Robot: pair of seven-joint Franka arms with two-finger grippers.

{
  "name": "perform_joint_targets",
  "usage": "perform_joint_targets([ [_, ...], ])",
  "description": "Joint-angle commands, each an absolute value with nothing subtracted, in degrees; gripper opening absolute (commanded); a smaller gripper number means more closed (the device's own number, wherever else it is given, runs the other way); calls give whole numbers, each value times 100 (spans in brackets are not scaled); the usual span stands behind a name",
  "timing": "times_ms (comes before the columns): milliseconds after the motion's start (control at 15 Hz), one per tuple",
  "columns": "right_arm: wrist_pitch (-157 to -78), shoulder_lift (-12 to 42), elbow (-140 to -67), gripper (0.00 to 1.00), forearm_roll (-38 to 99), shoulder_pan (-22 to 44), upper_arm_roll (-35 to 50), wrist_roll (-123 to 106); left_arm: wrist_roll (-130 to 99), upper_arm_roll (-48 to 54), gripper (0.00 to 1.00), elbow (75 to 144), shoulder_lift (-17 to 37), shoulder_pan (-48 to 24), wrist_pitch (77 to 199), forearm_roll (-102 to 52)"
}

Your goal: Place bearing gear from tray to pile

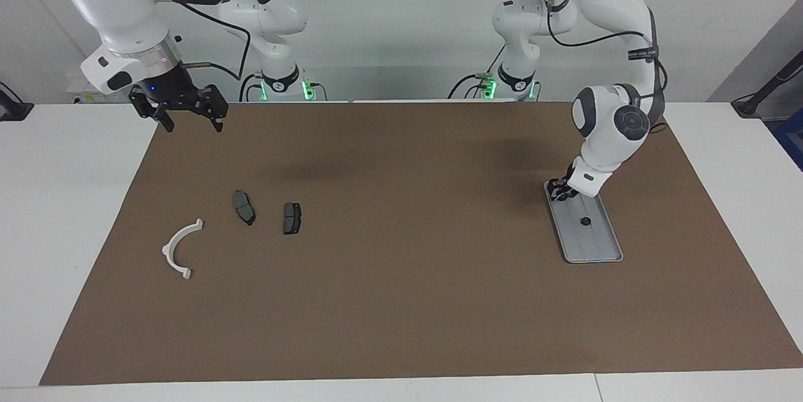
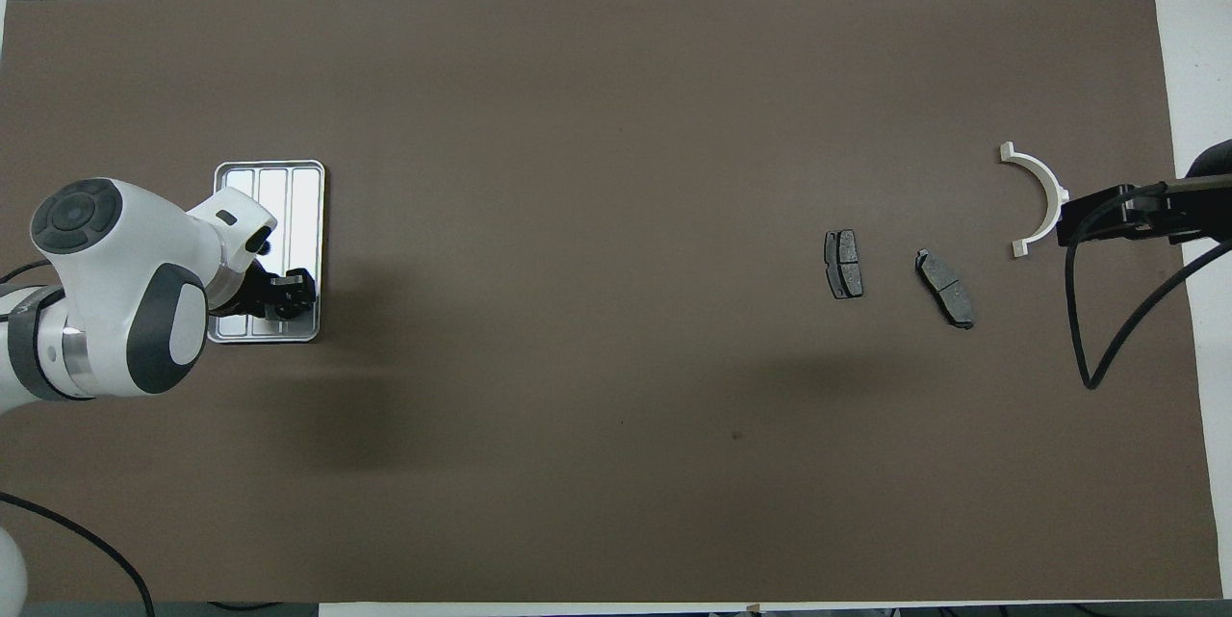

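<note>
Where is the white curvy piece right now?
The white semicircular plastic bracket lies on the brown mat toward the right arm's end of the table, beside the two dark grey brake-pad-shaped pieces.

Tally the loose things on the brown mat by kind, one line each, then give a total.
Metal tray: 1
Small dark part lying in the tray: 1
Dark grey brake-pad pieces: 2
White semicircular bracket: 1
Total: 5
</note>
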State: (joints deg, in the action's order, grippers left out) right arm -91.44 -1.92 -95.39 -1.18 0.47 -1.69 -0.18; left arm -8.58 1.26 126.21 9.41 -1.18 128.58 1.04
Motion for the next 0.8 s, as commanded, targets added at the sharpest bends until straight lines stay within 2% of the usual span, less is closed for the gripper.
perform_joint_targets([
  [0, -9176, -308, -9677, 100, -44, -9, -149, -131, -896, 105, 51, 12779, 844, -114, 13017, 185],
  [134, -9176, -316, -9677, 100, -53, -18, -158, -455, -896, 105, 35, 12779, 844, -114, 12990, 185],
  [334, -9176, -308, -9668, 100, -62, -18, -167, -536, -923, 105, 0, 12727, 844, -114, 12877, 185],
  [468, -9184, -308, -9668, 100, -70, -18, -167, -519, -975, 114, 0, 12517, 844, -149, 12649, 176],
  [735, -9185, -308, -9668, 100, -79, -26, -167, -466, -1842, 149, 0, 11367, 940, -534, 11613, 1],
])
